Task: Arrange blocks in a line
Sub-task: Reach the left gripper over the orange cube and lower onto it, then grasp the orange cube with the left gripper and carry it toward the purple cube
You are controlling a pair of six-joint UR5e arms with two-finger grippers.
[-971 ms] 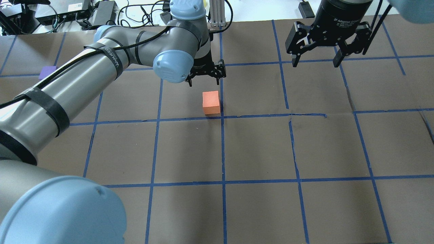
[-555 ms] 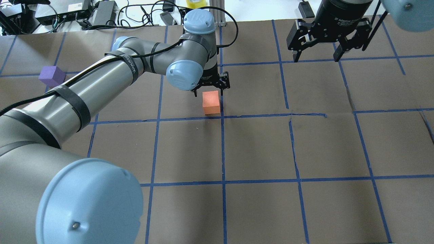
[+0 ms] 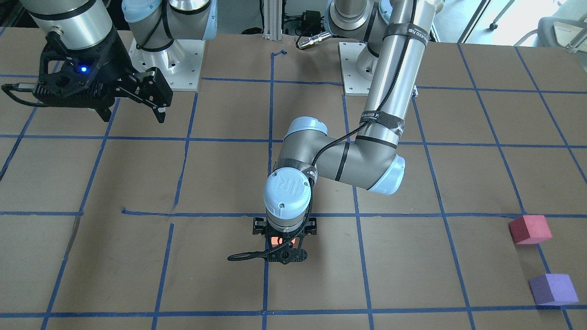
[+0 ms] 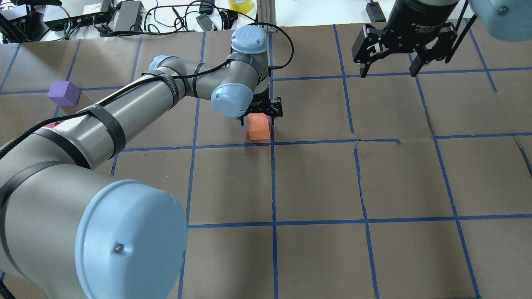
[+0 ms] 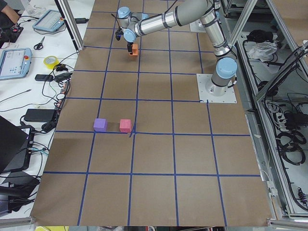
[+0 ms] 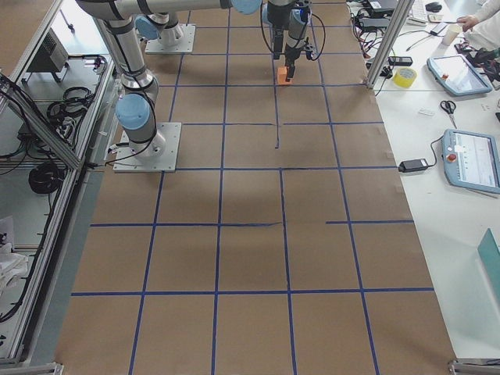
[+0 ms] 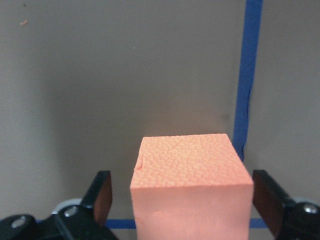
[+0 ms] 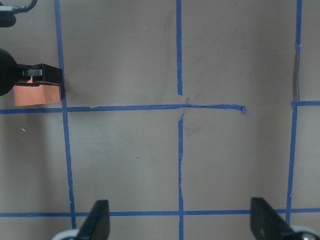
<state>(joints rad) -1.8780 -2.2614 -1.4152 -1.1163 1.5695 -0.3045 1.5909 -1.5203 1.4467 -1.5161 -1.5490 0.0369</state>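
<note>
The left arm reaches from its base out over the table (image 4: pixel 316 182), the long forearm running diagonally towards the middle. It bends at the wrist joints so that the last link points straight down. The left gripper (image 4: pixel 257 120) is lowered around the orange block (image 4: pixel 258 129) with its jaws apart, 1 finger on each side of the cube. In the left wrist view both fingers (image 7: pixel 102 192) stand beside the block's side faces. A clear strip of table shows between the block and the finger on that view's left, while the finger on the other side is just beside the block. The block is not clamped and rests flat on the brown paper. It sits in the corner of a grid square, just beside a blue tape line (image 4: pixel 272 174) and near where that line crosses another.

The right arm is held high over the right part of the table. Its wrist points down and the right gripper (image 4: pixel 388 74) is wide open, holding nothing and well apart from the orange block. Its wrist view shows only taped paper between its 2 fingers, with the orange block at the edge.

The other 2 cubes lie near each other towards the table's end on the robot's left, well apart from the orange one. The red-pink block (image 3: pixel 529 229) sits nearer the robot and the purple block (image 3: pixel 552 288) sits further out, with a small gap between them
</note>
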